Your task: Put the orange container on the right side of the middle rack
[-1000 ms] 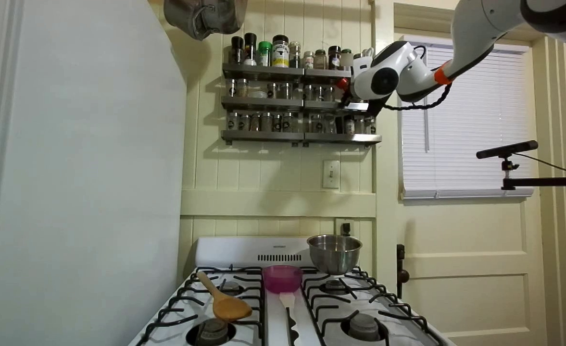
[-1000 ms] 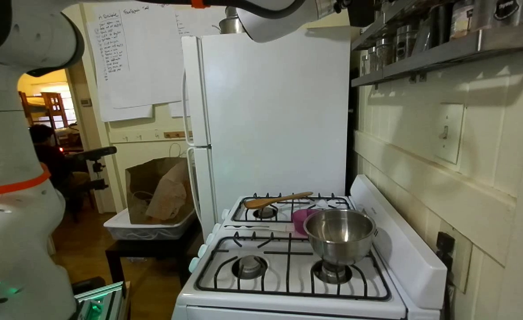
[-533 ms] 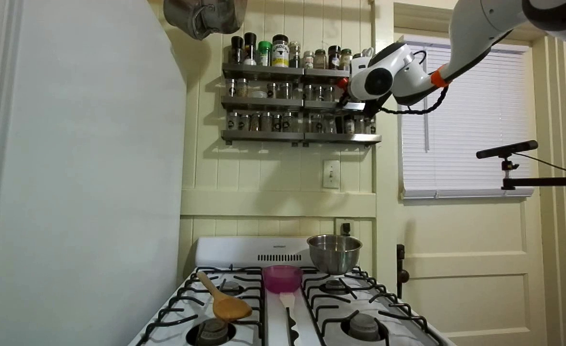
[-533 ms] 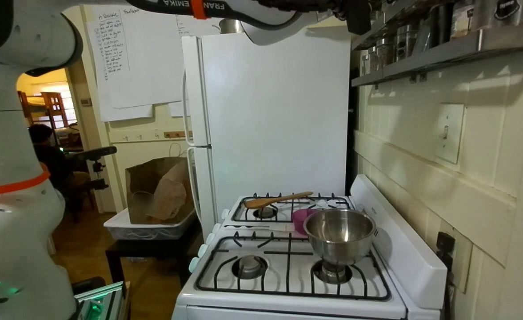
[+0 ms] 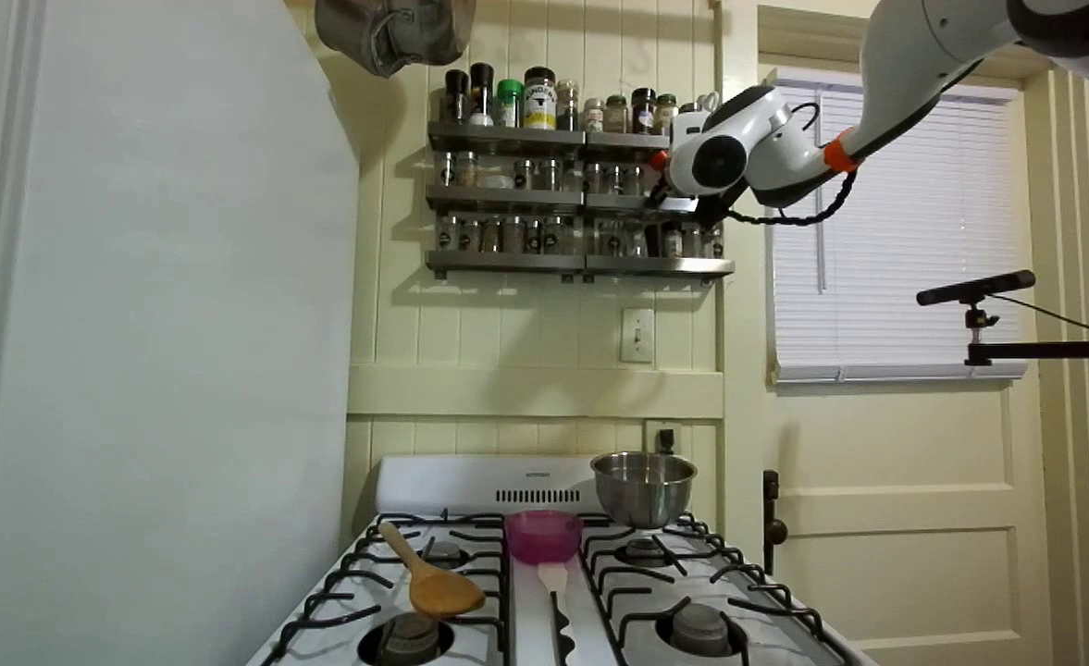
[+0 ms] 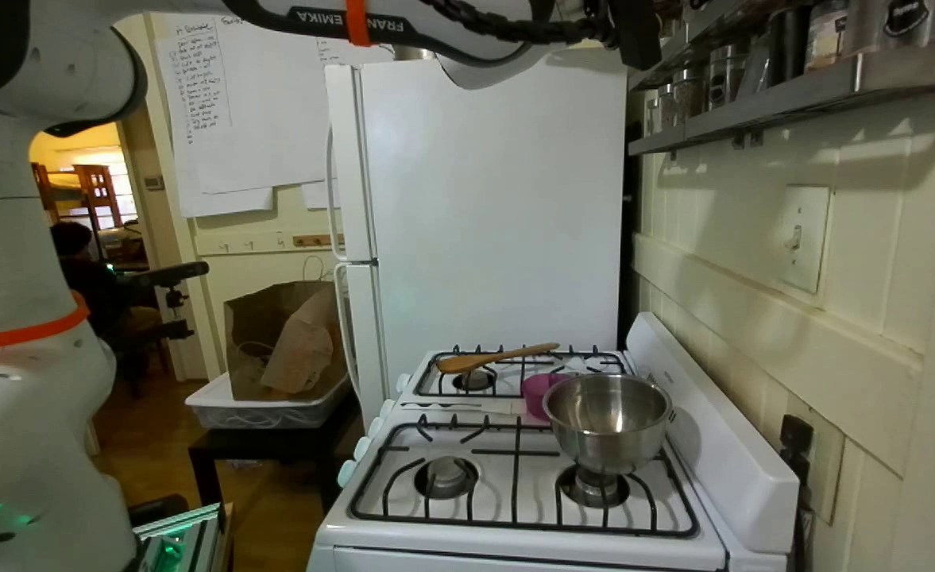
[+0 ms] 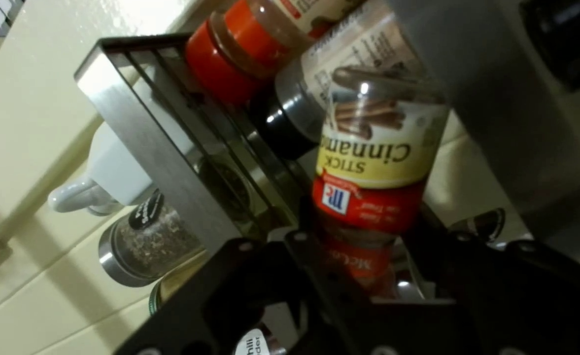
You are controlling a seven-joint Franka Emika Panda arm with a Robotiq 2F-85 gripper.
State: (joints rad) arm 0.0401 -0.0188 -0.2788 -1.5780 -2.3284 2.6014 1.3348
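The orange container looks like a clear cinnamon-stick jar with a red lid and label. My gripper is shut around it near the lid. In an exterior view its red lid shows above my gripper. The jar is in front of the right half of the middle rack. In the wrist view, which is tilted and near upside down, the jar is between the top rack and the middle rack's grey edge. I cannot tell whether its base touches the rack.
A red-capped jar and a black-capped jar stand at the middle rack's right end. A white bottle and a seed jar stand on the top rack. A steel bowl and a pink cup are on the stove.
The wrist and forearm have shifted a little left and down in an exterior view and turned slightly. The red lid has barely moved and stays in the gripper.
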